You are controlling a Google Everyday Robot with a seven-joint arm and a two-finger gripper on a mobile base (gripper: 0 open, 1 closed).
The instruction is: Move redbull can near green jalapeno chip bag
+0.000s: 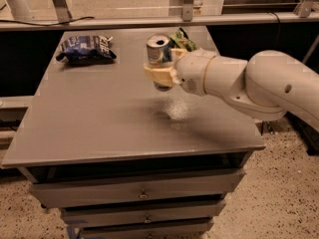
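Observation:
The redbull can (158, 53), slim and silver with a shiny open top, is held upright in my gripper (160, 73), which is shut on its lower half and holds it above the grey table (99, 118). The green jalapeno chip bag (183, 40) lies at the table's far right, mostly hidden behind the can and my white arm (249, 83); only its top edge shows, right next to the can.
A dark blue chip bag (85, 49) with white lettering lies at the table's far left. The table has drawers below its front edge (142, 193). A metal rail (149, 21) runs behind the table.

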